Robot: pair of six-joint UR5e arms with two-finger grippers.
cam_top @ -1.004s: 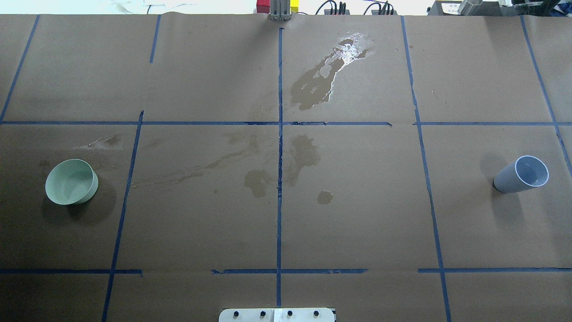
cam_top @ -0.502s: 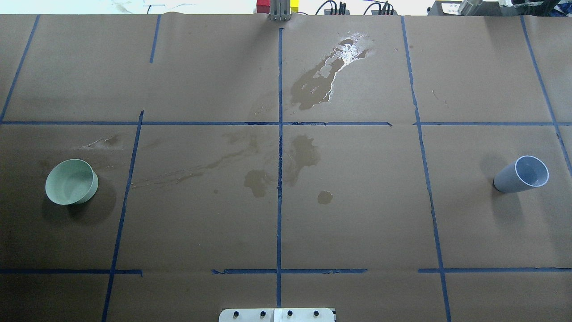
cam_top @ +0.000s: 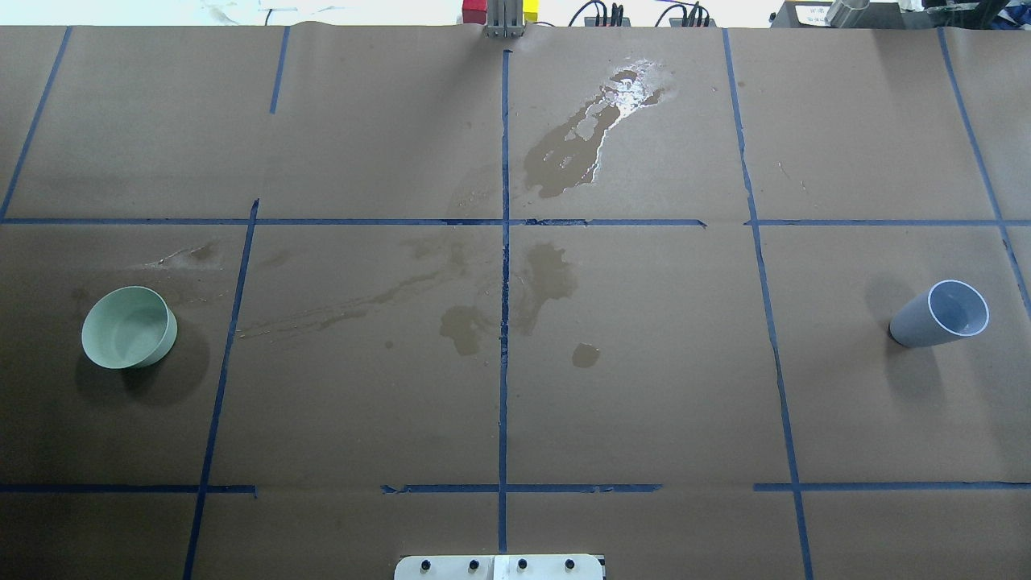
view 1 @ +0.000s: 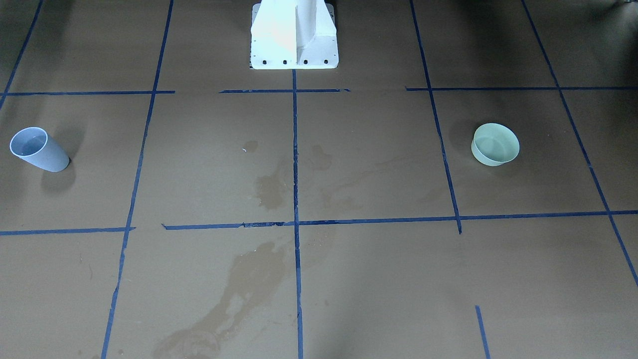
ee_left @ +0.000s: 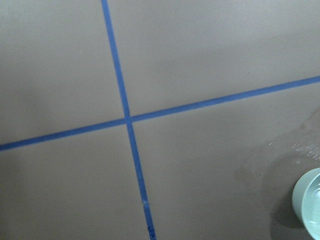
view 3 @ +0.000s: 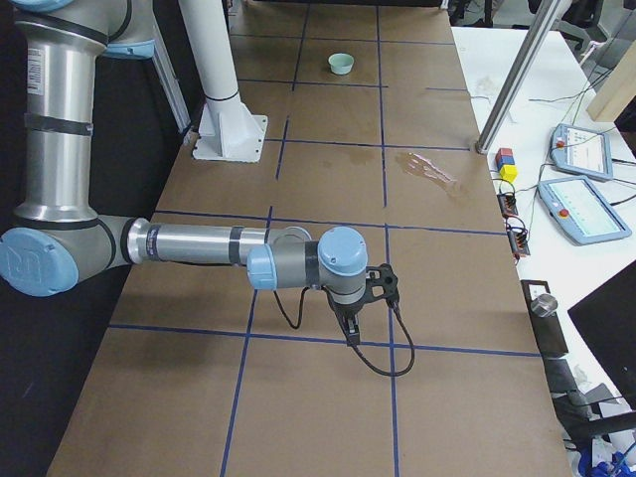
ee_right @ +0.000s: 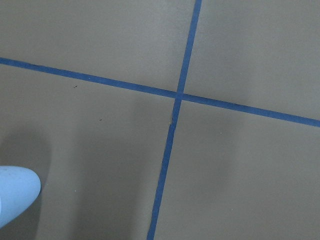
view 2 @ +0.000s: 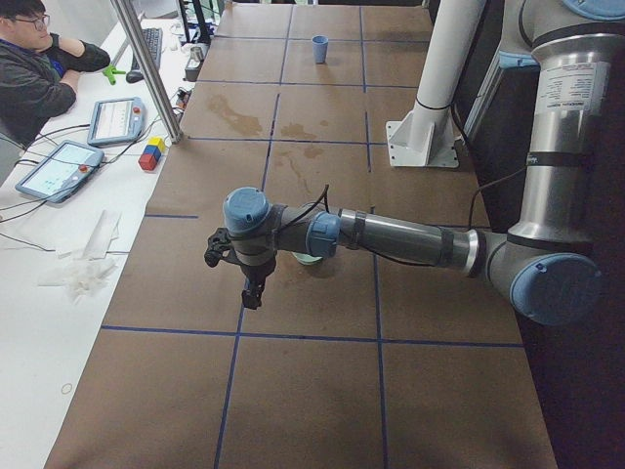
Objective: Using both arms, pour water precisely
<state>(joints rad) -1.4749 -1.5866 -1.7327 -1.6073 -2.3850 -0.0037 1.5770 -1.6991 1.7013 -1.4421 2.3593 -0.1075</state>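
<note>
A blue-grey cup (cam_top: 941, 314) stands upright at the table's right side; it also shows in the front view (view 1: 39, 148) and at the right wrist view's edge (ee_right: 12, 197). A pale green bowl (cam_top: 129, 328) stands at the left side, also in the front view (view 1: 495, 144) and the left wrist view (ee_left: 311, 207). Water in them shows only as a faint sheen. My left gripper (view 2: 251, 293) hangs above the table beside the bowl. My right gripper (view 3: 349, 328) hangs above the table. Both show only in side views; I cannot tell whether they are open.
Spilled water lies as a glossy puddle (cam_top: 592, 133) at the far middle, with darker damp stains (cam_top: 515, 298) near the centre. The white pedestal (view 1: 294, 35) stands at the robot's edge. Blue tape lines grid the brown paper. An operator (view 2: 34, 68) sits beyond the far edge.
</note>
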